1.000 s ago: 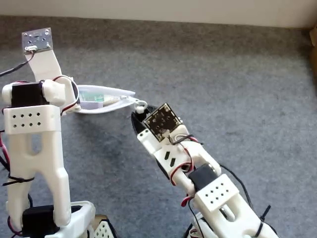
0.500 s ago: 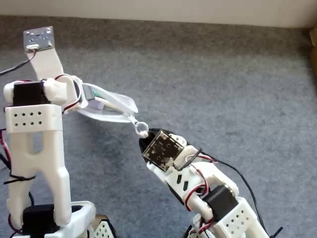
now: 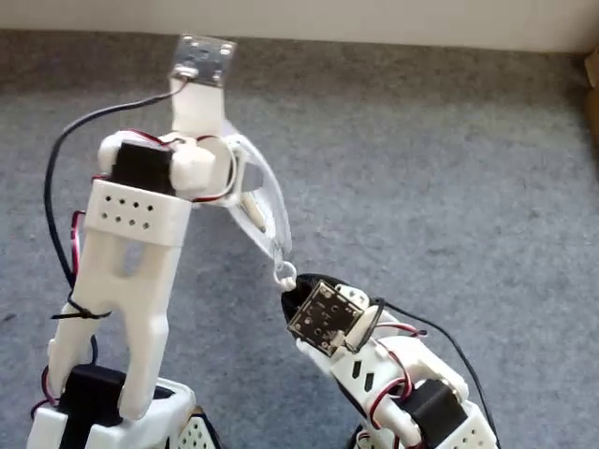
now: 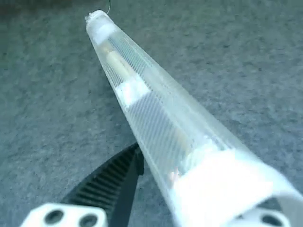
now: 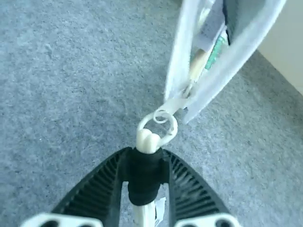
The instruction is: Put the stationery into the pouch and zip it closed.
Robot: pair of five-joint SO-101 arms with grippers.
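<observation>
The clear pouch (image 3: 268,211) hangs off the carpet, stretched slantwise between the two arms. My left gripper (image 3: 239,183) is part open at its upper end. In the left wrist view the pouch (image 4: 156,118) runs away from the left gripper (image 4: 182,175), with stationery (image 4: 124,71) visible through the wall. My right gripper (image 3: 293,292) is shut on the white zipper pull (image 3: 284,273) at the lower end. The right wrist view shows the right gripper (image 5: 143,158) clamped on the pull's cord below its ring (image 5: 158,124). A gap in the pouch mouth (image 5: 210,52) reveals a pen and green-marked items (image 5: 216,53).
Grey carpet (image 3: 449,168) covers the whole table, bare to the right and at the back. A pale wall edge (image 3: 374,19) runs along the far side. The left arm's white body (image 3: 122,281) stands tall at the near left.
The left arm swung right and raised its end, turning the pouch from lying flat to a steep slant. The right gripper drew back toward the near edge with the pull.
</observation>
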